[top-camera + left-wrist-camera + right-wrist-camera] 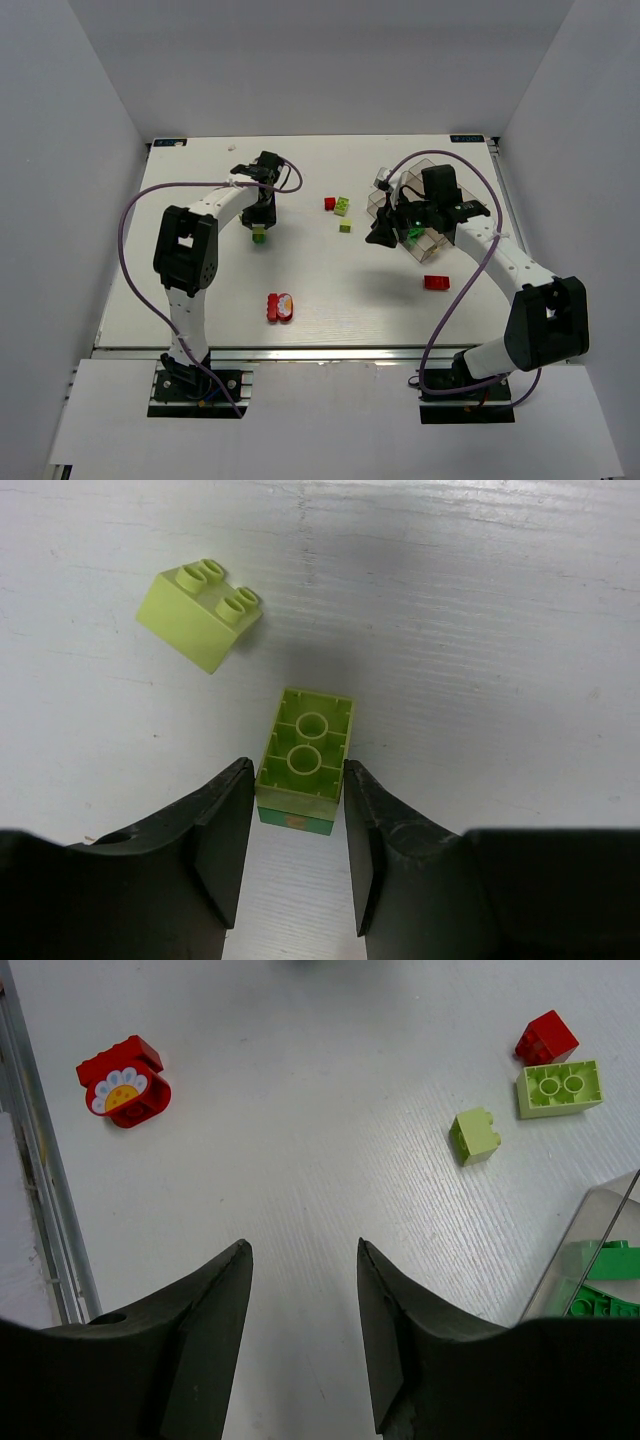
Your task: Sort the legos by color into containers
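A pale yellow-green lego (303,752) lies underside up, stacked on a dark green one (295,821). My left gripper (298,780) has a fingertip against each side of it. The top view shows this pair (259,237) on the table just below the left gripper (262,220). Another yellow-green lego (200,615) lies tilted just beyond. My right gripper (303,1260) hangs open over bare table with nothing between its fingers, just left of the clear tray (432,172). A tray corner (580,1222) shows dark green legos (600,1280) inside.
Loose on the table are a red lego (329,203), a yellow-green one (343,206), a small yellow-green one (345,226), a red one (436,282) near the right arm, and a red piece with a flower face (281,307) near the front edge.
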